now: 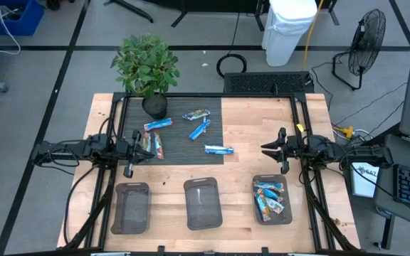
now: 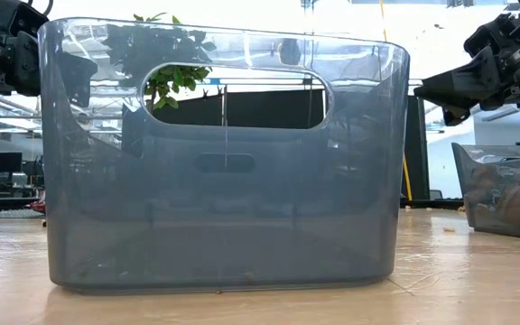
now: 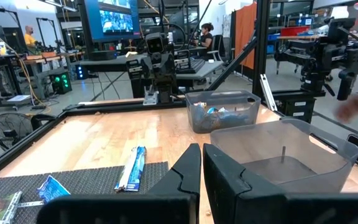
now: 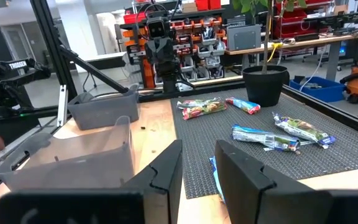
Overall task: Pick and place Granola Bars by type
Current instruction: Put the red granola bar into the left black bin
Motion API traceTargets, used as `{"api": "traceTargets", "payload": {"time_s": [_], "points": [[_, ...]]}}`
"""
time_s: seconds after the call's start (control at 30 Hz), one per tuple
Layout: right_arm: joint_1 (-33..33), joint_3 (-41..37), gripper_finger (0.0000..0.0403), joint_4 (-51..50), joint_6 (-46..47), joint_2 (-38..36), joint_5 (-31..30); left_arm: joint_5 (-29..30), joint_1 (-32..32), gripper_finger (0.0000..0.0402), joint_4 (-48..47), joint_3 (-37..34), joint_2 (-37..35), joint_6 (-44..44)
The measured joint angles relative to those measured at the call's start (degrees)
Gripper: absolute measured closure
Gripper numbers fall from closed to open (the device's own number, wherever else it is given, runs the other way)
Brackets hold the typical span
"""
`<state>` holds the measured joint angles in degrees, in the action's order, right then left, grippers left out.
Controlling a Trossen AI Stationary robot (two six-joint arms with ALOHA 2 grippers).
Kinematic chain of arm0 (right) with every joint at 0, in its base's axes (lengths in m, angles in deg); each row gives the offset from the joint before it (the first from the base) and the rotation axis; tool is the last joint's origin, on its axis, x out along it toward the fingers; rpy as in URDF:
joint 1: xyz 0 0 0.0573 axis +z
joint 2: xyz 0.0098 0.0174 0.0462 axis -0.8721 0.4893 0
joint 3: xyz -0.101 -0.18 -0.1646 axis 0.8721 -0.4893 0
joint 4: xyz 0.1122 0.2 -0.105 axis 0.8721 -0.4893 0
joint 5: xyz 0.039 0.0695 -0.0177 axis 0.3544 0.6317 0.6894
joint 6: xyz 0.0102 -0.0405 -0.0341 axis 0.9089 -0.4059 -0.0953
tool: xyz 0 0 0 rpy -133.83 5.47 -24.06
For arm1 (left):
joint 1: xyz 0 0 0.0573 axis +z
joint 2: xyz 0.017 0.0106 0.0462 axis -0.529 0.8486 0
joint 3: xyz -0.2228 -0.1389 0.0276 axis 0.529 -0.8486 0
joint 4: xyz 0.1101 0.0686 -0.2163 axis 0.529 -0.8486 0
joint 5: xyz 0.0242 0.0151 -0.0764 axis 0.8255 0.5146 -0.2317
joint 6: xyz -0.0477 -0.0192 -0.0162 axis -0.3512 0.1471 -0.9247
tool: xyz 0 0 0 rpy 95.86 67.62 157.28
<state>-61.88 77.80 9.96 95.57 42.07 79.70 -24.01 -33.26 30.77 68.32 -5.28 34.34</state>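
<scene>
Nearest the low camera stood an empty clear bin (image 2: pixel 224 162) at the bench's front edge, while loose granola bars (image 1: pixel 198 131), light, crinkly and slippery, best pinched across their flat middles, lay on the dark mat (image 1: pixel 212 114) toward the back edge, the left jaws (image 1: pixel 142 146) nearly closed and the right jaws (image 1: pixel 267 149) narrowly parted, both holding nothing.

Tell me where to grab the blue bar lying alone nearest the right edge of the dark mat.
Grip the blue bar across its middle, coming straight down from above. It lies flat across the dark mat's right edge, its long side running left to right, so the fingers should close over its narrow width. Nothing touches it, so both sides are free.
</scene>
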Motion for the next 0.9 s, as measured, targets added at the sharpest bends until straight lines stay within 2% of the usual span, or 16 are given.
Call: {"api": "traceTargets", "payload": {"time_s": [0.37, 0.6, 0.9], "points": [[0.00, 0.00, 0.0316, 0.00, 0.00, 0.00, -0.09, 0.00, 0.01, 0.0376, 0.98, 0.01, 0.01, 0.00], [0.00, 0.00, 0.0316, 0.03, 0.00, 0.00, -0.13, 0.00, 0.01, 0.0376, 7.14, 0.01, 0.00, -0.20], [0.00, 0.00, 0.0316, 0.04, 0.00, 0.00, -0.13, -0.02, 0.00, 0.0376, 6.92, -0.01, 0.00, -0.01]]}}
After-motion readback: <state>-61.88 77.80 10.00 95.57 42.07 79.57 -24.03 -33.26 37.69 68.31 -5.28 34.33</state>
